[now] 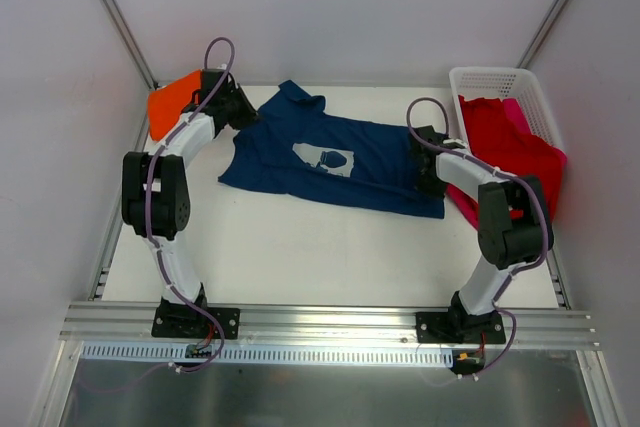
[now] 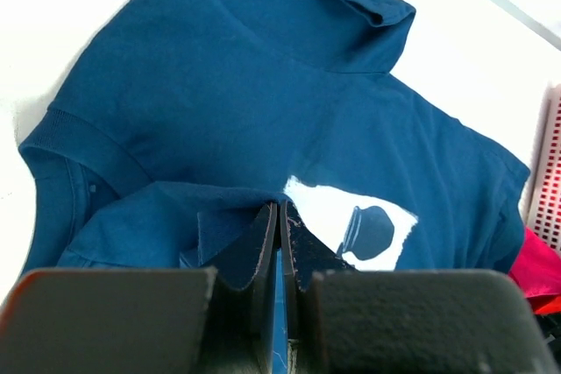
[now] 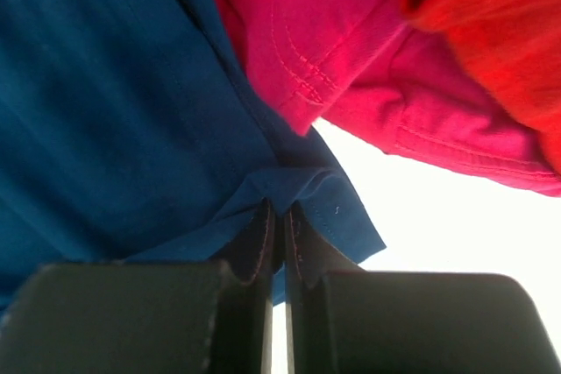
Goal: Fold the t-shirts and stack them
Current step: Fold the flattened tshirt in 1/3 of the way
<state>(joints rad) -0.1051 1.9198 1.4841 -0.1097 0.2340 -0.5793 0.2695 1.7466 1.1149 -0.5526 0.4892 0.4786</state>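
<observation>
From above, the navy t-shirt [image 1: 330, 157] lies flat and soft on the white table [image 1: 300, 247]. Left wrist: the left gripper [image 2: 279, 221] pinches a navy fold. Right wrist: the right gripper [image 3: 279, 216] clamps its stitched hem corner beside the pink shirt [image 3: 351, 59].

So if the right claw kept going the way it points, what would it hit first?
The right gripper is pinching the navy t-shirt, so that cloth comes first; beyond it, probably the pink t-shirt, though depth is unclear.
</observation>
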